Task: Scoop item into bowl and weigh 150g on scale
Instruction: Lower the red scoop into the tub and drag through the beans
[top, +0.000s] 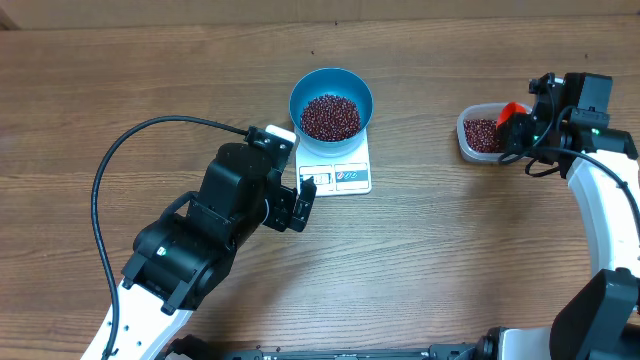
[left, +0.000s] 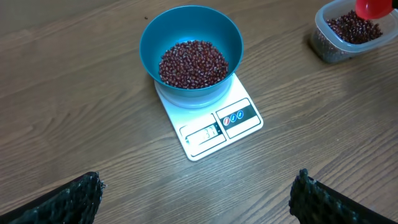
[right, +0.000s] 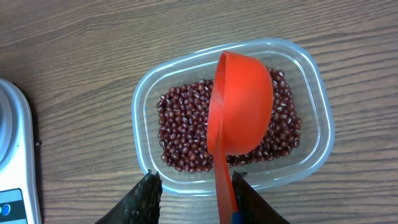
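right tool (right: 196, 194): jaws part open, wider than the handle between them; the handle lies against one finger with a gap at the other, but the tool holds the scoop up by it
scoop (right: 239, 106): red-orange, turned on edge; long axis runs straight out ahead of the right tool, cup end farthest, over the tub
tub (right: 323, 124): clear, just ahead of and below the right tool
beans (left: 193, 62): a heap in the bowl, the rest in the tub
bowl (left: 152, 37): blue, on the scale (left: 221, 124), straight ahead of the left tool (left: 198, 196), off to the right tool's left
left tool: wide, empty
bench (top: 100, 80): carries scale and tub
nearer arm: right for tub, left for bowl
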